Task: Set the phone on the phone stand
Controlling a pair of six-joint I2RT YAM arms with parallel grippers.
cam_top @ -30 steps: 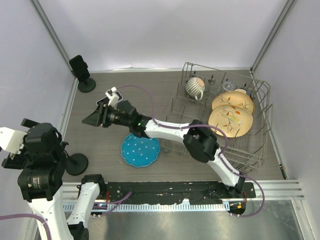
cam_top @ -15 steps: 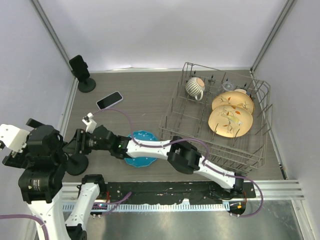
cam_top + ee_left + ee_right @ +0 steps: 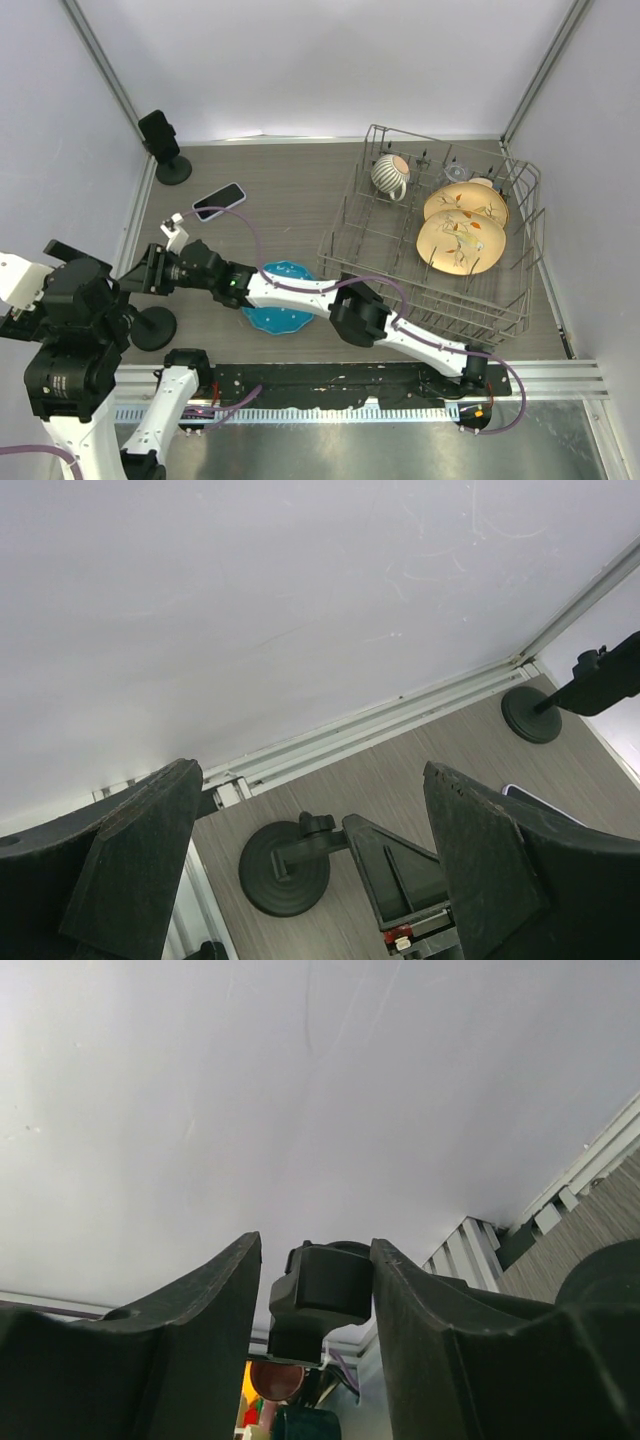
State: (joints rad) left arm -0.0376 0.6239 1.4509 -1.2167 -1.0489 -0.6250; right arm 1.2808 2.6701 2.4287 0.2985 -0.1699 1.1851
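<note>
The task had hardly begun. The phone [image 3: 219,201] lay flat on the tabletop [image 3: 290,190] toward the far-left corner, screen up, with nothing gripping it and no stand under it. Two stands were in view: the far phone stand [image 3: 162,150] right in the far-left corner, its cradle empty, and the near phone stand [image 3: 152,327] by the left edge toward the near-left corner, of which the overhead view showed only the round base. Which of the two was meant could not be told. By my reading the whole job was left: grasp the phone, lift it, and seat it in a cradle.

The right gripper [image 3: 138,280] was stretched far across the tabletop, its arm passing over a blue plate [image 3: 285,305], and pointed at the left edge just beside the near phone stand, well short of the phone. In its wrist view a black part [image 3: 322,1295] sat between the jaws, close to both inner faces. Whether they pressed on it, or it merely stood beyond them, I cannot tell.

The left gripper [image 3: 315,820] was held up above the near-left corner, looking down on the near phone stand's base, its jaws wide apart with nothing between them.
</note>
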